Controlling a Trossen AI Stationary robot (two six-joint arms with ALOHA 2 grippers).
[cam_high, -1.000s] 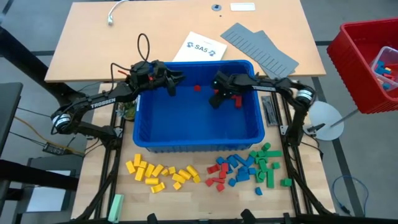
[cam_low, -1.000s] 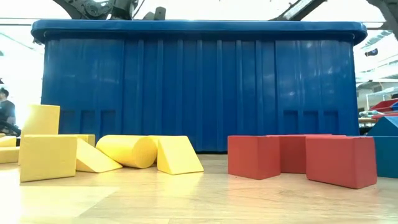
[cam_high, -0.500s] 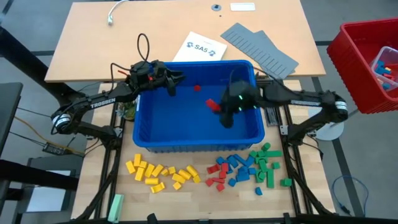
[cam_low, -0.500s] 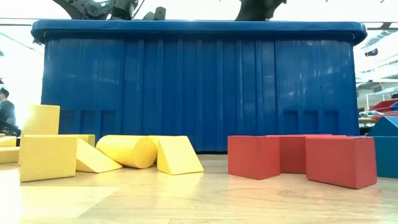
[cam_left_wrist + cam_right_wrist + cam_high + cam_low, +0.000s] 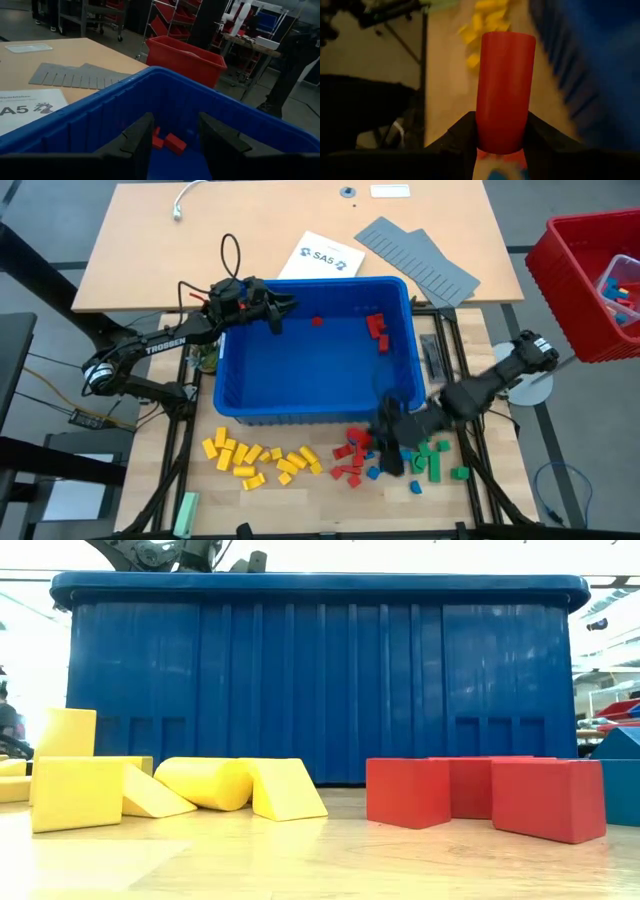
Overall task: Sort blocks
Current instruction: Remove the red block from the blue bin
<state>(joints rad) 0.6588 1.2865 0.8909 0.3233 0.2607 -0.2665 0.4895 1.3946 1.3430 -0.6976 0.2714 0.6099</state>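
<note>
"SA5" on white sheet (image 5: 318, 256); "TROSSEN" on left arm (image 5: 165, 343); sheet's wrist view shows "A5"

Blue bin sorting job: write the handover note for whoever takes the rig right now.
Right gripper: shut on a red cylinder block, out of the blue bin, above the red pile in front of it.
Left gripper: open, empty, at the bin's far-left rim.
Done: yellow pile, red, blue pile and green pile laid out in front of the bin.
Left: red blocks in the bin; drop the held one.

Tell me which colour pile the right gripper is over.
The red pile, between yellow and blue; the right gripper hangs at its edge holding a red block.
</note>
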